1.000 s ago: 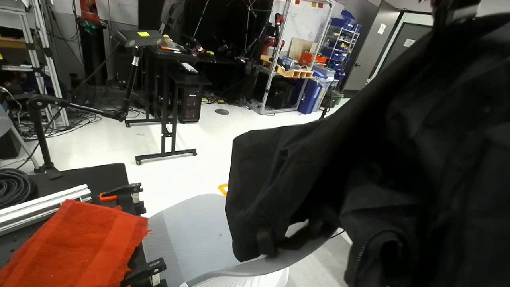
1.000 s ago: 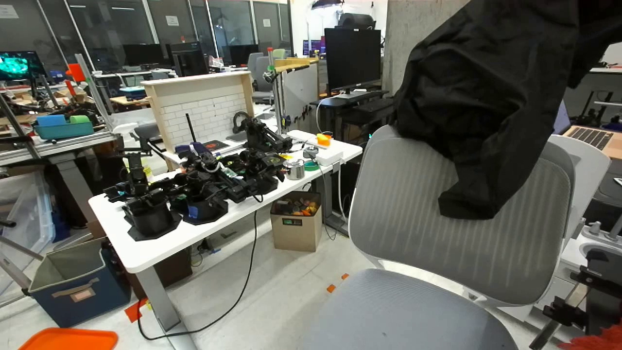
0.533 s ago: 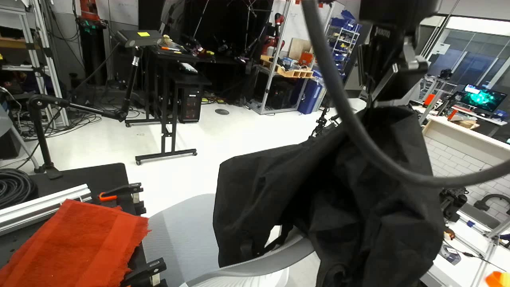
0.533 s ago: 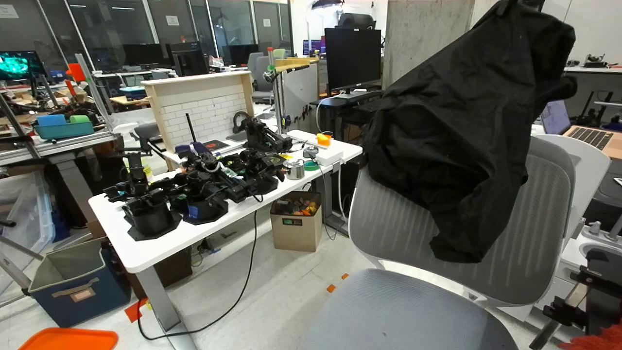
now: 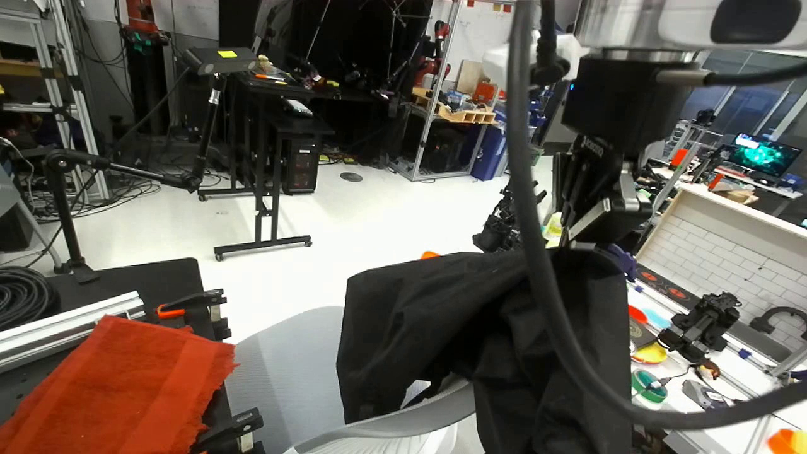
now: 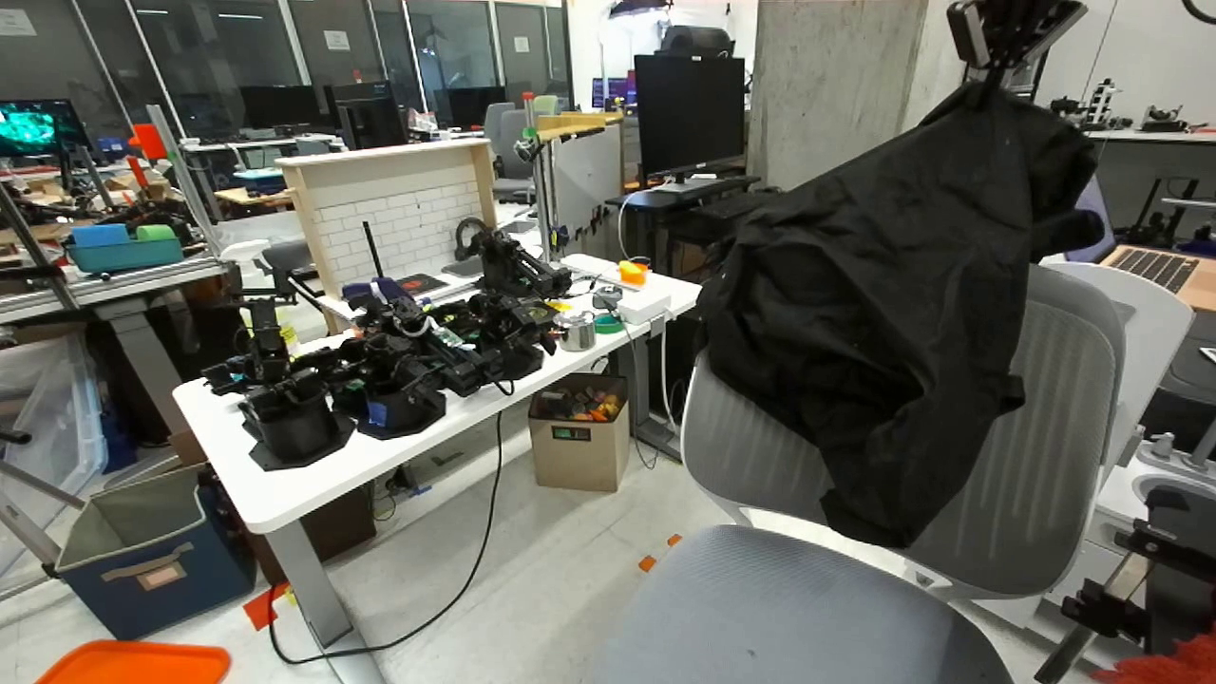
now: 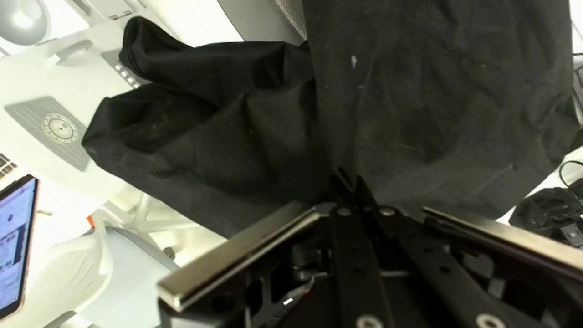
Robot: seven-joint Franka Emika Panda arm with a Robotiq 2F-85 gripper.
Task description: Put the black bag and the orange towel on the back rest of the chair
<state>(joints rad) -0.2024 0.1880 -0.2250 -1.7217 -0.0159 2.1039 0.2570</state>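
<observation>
Now lower — gripper point(image 6: 993, 82), upper right of frame, pinched tight on the black bag point(image 6: 874, 285), drapes it further down the back rest point(image 6: 1064, 399) — release looks near, then orange towel point(image 5: 126, 384).

Bright indoor light, glare on pale floor point(image 5: 372, 217); wrist view partly overexposed

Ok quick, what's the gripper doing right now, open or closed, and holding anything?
Gripper: closed, holding the black bag by a pinch of its fabric.
</observation>
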